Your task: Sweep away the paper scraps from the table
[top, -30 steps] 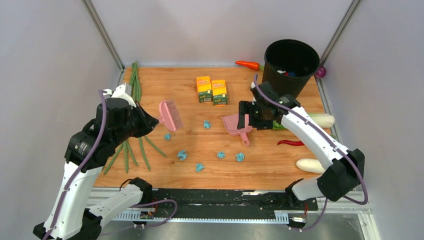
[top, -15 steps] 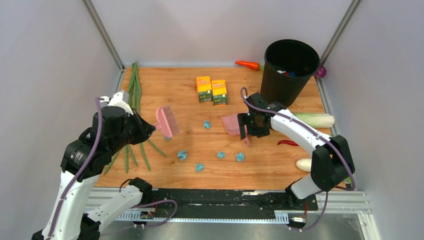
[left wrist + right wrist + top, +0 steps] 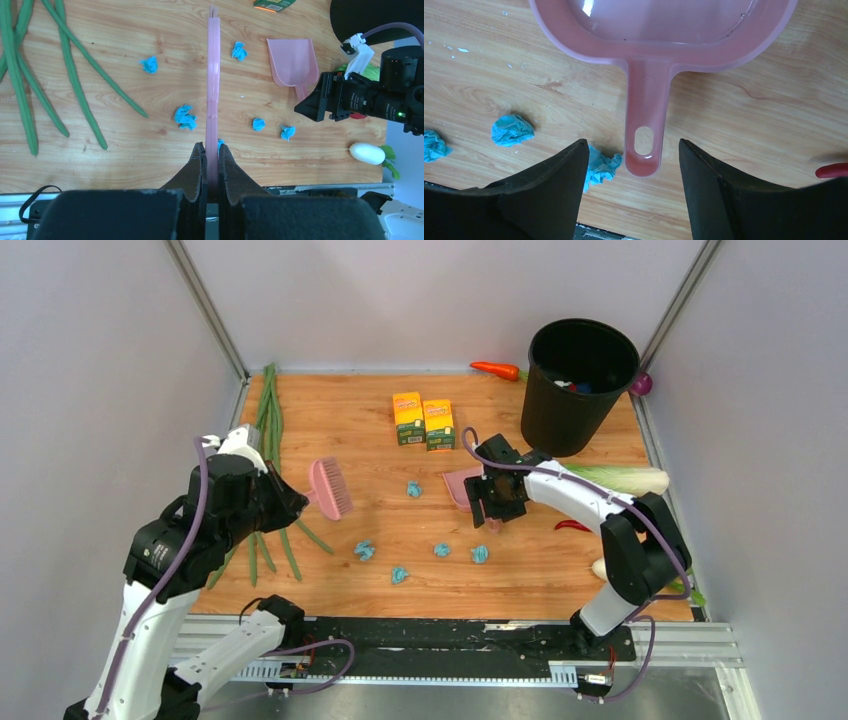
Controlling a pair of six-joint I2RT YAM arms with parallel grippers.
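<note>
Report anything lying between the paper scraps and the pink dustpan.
Nothing visible does. Only bare table lies between the paper scraps and the dustpan. One scrap sits right beside the dustpan's handle, by a finger of the open right gripper, whose fingers flank the handle's end.

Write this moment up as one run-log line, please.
left gripper: shut on brush | right gripper: open, straddling dustpan handle | paper scraps: loose on table
</note>
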